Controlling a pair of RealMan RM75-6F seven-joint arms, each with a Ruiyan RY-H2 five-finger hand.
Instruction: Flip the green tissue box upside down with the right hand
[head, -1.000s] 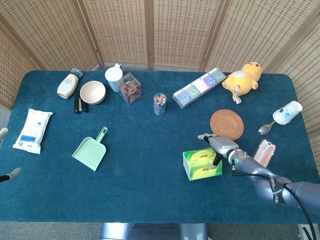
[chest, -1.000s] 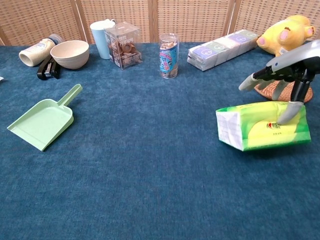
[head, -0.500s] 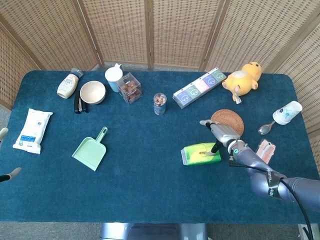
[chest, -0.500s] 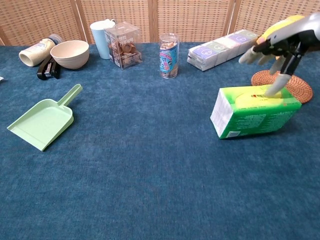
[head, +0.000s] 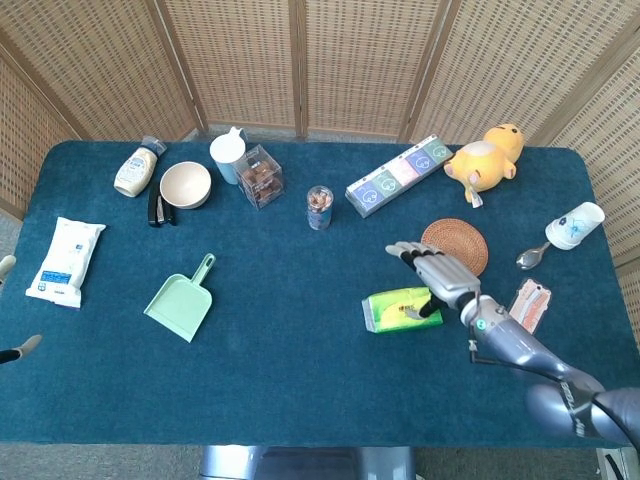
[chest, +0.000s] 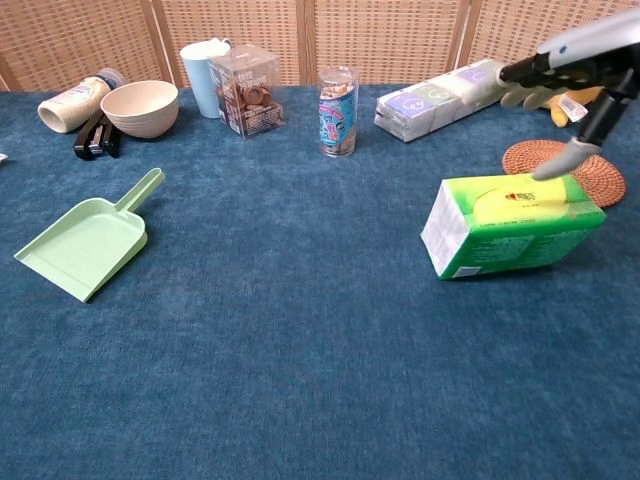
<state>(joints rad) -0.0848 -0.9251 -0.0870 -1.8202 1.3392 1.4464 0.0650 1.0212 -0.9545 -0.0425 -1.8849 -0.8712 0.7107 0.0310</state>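
Head view shows the blue table (head: 250, 380) under me, and on it the green tissue box (head: 400, 309) standing on a long edge, at about four o'clock from the table's middle. My right hand (head: 437, 276) hovers over the box's two o'clock corner with fingers spread wide and holding nothing. In the chest view one fingertip (chest: 552, 166) points down at the box's upper face (chest: 510, 193) near its far right end; I cannot tell whether it touches. The woven coaster (head: 455, 249) lies just beyond the box at one o'clock. Far off at nine o'clock sits the green dustpan (head: 180, 301). My left hand (head: 18, 349) barely shows at the left edge; its state I cannot tell.
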